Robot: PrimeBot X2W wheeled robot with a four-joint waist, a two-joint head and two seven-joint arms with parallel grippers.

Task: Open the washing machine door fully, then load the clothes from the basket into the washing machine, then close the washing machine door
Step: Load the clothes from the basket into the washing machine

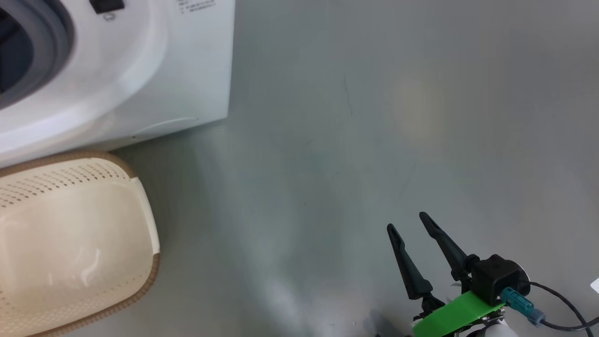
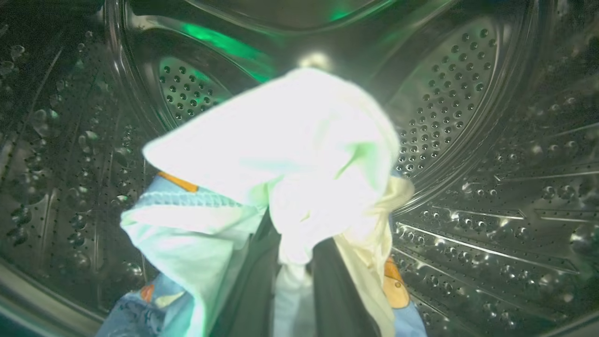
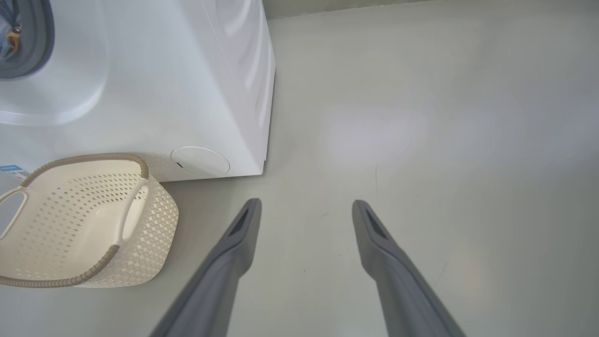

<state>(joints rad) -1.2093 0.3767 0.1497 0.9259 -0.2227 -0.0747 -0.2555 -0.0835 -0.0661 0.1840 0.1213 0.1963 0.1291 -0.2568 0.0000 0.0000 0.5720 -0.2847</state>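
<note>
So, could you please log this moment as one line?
stage: loading | left gripper: shut on clothes, inside washing machine | right gripper: open, above floor | basket: looks empty

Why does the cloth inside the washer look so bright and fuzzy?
Left wrist view: the clothes sit close to the lens, blurred and glaring white, with green reflections on the steel drum. Head view: the basket looks soft and smeared. Right wrist view: sharp and evenly lit.

Blue-and-white clothes [image 2: 290,154] bunched inside the washing machine [image 2: 468,70]; cream basket [image 3: 84,220] upright beside it.
</note>
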